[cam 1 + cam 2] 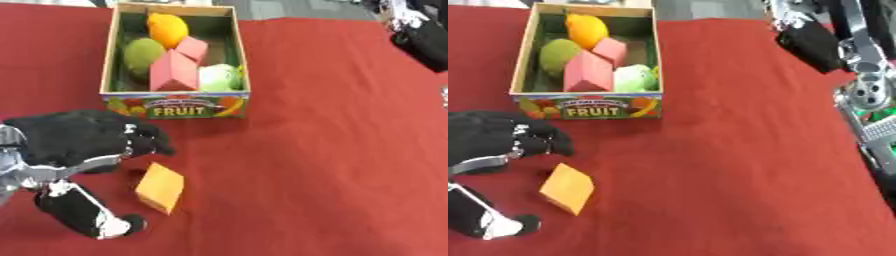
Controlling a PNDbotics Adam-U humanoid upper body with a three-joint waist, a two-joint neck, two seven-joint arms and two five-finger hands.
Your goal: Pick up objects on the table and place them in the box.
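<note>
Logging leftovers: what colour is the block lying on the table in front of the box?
Orange; the flat orange block shows best in the left eye view.

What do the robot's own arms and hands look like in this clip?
The left hand is bulky and black, covered in a matte glove-like skin, with silver-white metal links and joint pieces showing along the thumb and wrist. The right hand, at the upper right corner, is likewise black, with silver metal parts on the arm behind it. No markings or loose cables are discernible on either.

Left hand [87, 145] beside orange block [160, 187]
</note>
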